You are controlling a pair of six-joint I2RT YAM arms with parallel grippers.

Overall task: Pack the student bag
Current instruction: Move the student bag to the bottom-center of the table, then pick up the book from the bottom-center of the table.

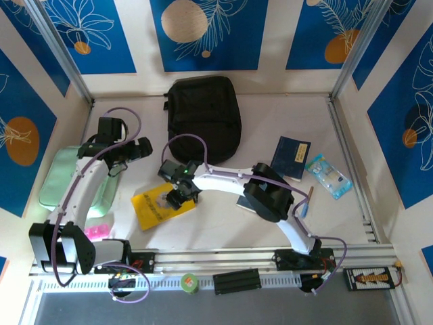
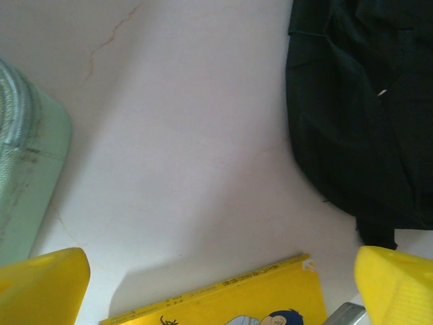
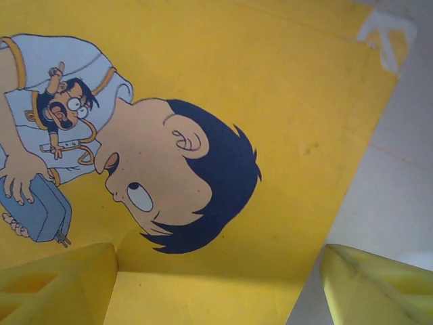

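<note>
from above, the student bag (image 1: 203, 118), a large black soft fabric backpack, lies at the far middle of the white table (image 1: 284, 223). a mint-green padded rectangular pouch (image 1: 67, 181) sits at the left, and a dark blue flat booklet (image 1: 291, 157) and a clear plastic packet (image 1: 329, 177) at the right. the left gripper (image 1: 139, 150) hangs between pouch and bag, and the right gripper (image 1: 179, 198) is over a flat yellow paperback book (image 1: 154, 208) near the middle. in the left wrist view the yellow fingers (image 2: 42, 284) stand wide apart with nothing between them, the bag at upper right, the pouch at left, the book's edge below. in the right wrist view the yellow fingers (image 3: 57, 288) are well spread over the book's cartoon-boy cover, gripping nothing; whether they touch it i cannot tell.
</note>
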